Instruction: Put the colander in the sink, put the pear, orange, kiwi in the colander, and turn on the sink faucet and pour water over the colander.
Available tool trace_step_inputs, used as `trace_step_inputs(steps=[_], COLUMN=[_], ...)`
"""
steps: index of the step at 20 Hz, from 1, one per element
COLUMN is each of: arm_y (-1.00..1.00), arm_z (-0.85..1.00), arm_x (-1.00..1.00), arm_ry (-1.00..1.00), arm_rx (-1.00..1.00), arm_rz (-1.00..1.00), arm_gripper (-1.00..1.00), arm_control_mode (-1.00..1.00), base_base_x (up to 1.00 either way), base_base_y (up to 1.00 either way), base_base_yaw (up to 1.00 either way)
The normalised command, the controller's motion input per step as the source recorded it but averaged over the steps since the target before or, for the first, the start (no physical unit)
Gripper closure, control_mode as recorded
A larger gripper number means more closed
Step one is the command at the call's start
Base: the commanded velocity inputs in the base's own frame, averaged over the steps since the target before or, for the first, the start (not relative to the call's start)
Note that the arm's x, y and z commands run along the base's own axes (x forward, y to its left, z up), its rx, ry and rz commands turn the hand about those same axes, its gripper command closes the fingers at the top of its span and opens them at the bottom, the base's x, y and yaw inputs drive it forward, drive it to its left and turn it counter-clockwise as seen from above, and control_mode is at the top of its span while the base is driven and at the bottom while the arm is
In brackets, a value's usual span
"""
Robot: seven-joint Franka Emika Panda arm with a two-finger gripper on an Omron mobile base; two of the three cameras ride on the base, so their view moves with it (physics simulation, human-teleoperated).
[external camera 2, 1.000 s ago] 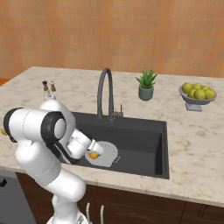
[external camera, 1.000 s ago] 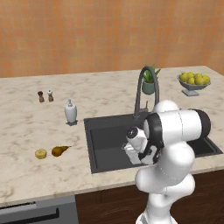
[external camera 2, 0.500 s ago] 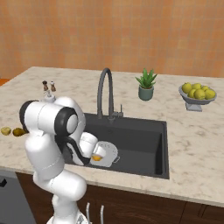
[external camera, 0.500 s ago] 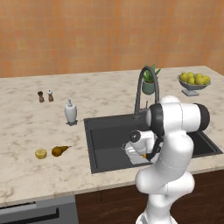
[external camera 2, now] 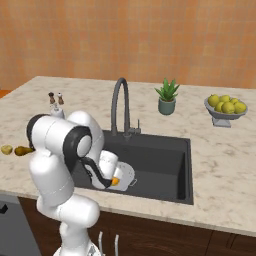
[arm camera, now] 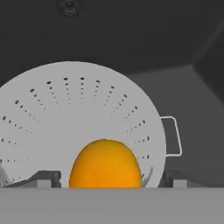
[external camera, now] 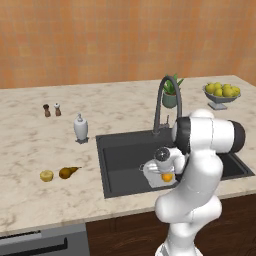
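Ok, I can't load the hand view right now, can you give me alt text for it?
An orange sits in the white perforated colander, low in the picture between the two dark tips of the open claw, which stand clear of it on either side. The colander rests on the dark floor of the sink, one small wire handle on its right.

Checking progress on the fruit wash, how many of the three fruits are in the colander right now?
1. The orange lies in the colander. The pear and kiwi sit side by side on the counter, left of the sink.
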Motion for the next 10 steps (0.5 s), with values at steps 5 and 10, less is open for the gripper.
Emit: trace_step_inputs(steps=[5,10], arm_y=[0.11,0.58], arm_z=[0.34,0.84], arm_x=[-0.03,-0.20], arm_ry=[-0.21,-0.29], arm_rx=[0.08,0.06], arm_rz=[0.00,0.00], arm_gripper=[-1.00,-1.00], arm_control_mode=[-1.00,-1.00], base_base_x=[0.00,0.00], base_base_y=[0.00,0.00], base_base_yaw=[0.00,0.00])
